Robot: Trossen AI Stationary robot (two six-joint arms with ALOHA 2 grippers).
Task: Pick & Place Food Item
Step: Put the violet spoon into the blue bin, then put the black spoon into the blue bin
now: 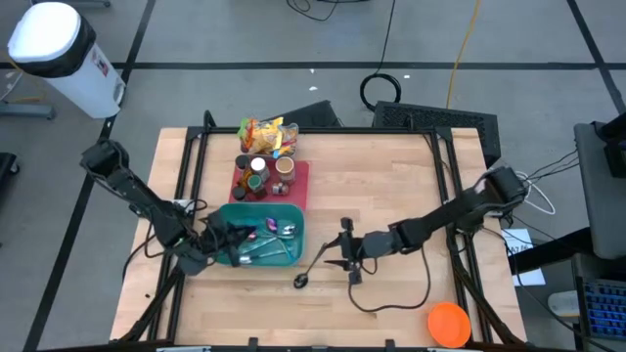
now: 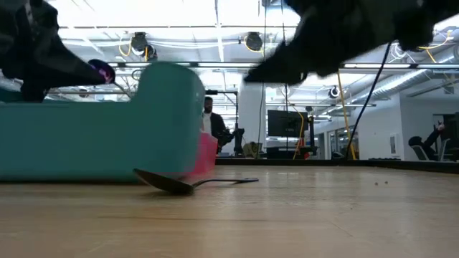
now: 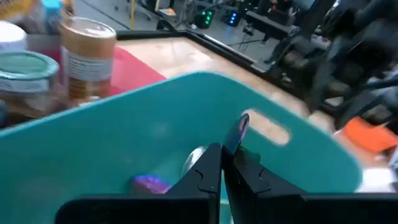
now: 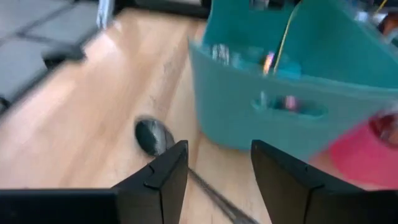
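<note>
Spoon (image 1: pixel 311 268) lying on the wooden table (image 1: pixel 391 186), just beside the teal bin (image 1: pixel 290 213).

The right gripper (image 1: pixel 344 256) hangs over the spoon's handle end with its fingers (image 4: pixel 163 177) apart, nothing between them; in its wrist view the dark bowl of the spoon sits on the wood ahead of the gap. The left gripper (image 3: pixel 221 171) is pinched together inside the teal bin, above the cutlery lying there. Behind the bin a red tray (image 1: pixel 301 176) carries jars (image 1: pixel 284 168), with snack packets (image 1: pixel 264 135) behind it. An orange disc (image 1: pixel 449 323) rests near the table's front right corner.
</note>
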